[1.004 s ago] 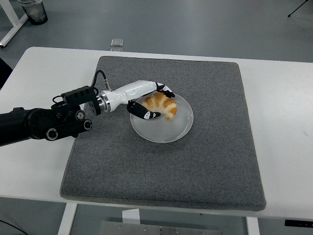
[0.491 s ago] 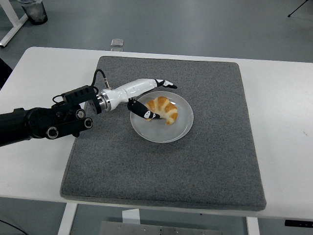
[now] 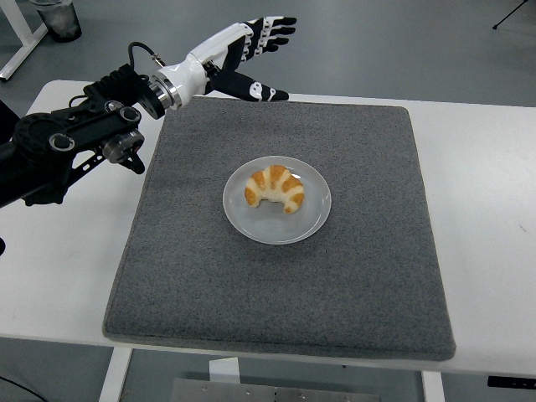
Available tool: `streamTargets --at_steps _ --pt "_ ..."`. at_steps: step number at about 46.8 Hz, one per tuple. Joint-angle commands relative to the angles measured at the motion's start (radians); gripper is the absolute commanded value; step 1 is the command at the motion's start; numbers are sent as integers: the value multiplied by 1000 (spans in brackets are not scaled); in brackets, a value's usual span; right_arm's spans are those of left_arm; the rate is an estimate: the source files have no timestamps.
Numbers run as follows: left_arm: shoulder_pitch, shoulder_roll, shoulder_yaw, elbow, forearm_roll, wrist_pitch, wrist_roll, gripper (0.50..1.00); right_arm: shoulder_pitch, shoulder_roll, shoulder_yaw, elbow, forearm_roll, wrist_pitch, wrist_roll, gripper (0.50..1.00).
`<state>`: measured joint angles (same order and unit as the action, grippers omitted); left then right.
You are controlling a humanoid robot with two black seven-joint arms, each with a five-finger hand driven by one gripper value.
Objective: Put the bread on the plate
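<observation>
On the desk (image 3: pixel 490 251), one grey mat (image 3: pixel 276 276), spread wide and reaching close to the near edge. Near the mat's middle, one white plate (image 3: pixel 311 219), shallow and round. On the plate, near its centre, one bread (image 3: pixel 275 188): a croissant, curved, golden with paler stripes, lying flat and wholly inside the rim.

Likely light and soft, with a flaky crust; probably crushes or sheds flakes under a hard squeeze, so fragile rather than slippery. Best taken, by the look of it, across the thick middle of the arch, with fingers on the far side and thumb on the near side, and with gentle pressure only; the thin tips look likely to tear.

Farther back and to the left, one robot hand (image 3: pixel 243 52), the left one, raised above the mat's far left corner, well apart from plate and bread. Fingers spread wide, thumb out, holding nothing. No right robot hand in view.

Beyond the desk, one dark bin (image 3: pixel 57 18) on the floor at far left, and one small pale object (image 3: pixel 200 73) just past the far edge.

Judged from this, bread placed; task apparently done.
</observation>
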<state>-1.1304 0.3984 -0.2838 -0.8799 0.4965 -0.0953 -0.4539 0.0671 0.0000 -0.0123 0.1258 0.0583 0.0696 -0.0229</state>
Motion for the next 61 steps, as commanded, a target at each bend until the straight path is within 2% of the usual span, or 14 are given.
streamTargets --at_steps 1,8,15,28,51,61 --pt "-22 4 0 48 -93 -53 0 994 0 0 0 0 0 -1 0 952" --pt "-40 4 0 137 -233 -116 0 994 0 0 0 0 0 -1 0 952" --pt "-42 5 -6 199 -300 -171 0 996 0 0 0 0 0 1 0 952" --pt "-15 8 -2 311 -507 -310 1 994 0 0 0 0 0 -1 0 952" --pt "84 -24 -6 312 -846 -317 0 994 0 0 8 0 5 7 0 952" --pt "129 -73 -6 314 -869 -316 -2 994 -1 0 9 2 6 9 0 952"
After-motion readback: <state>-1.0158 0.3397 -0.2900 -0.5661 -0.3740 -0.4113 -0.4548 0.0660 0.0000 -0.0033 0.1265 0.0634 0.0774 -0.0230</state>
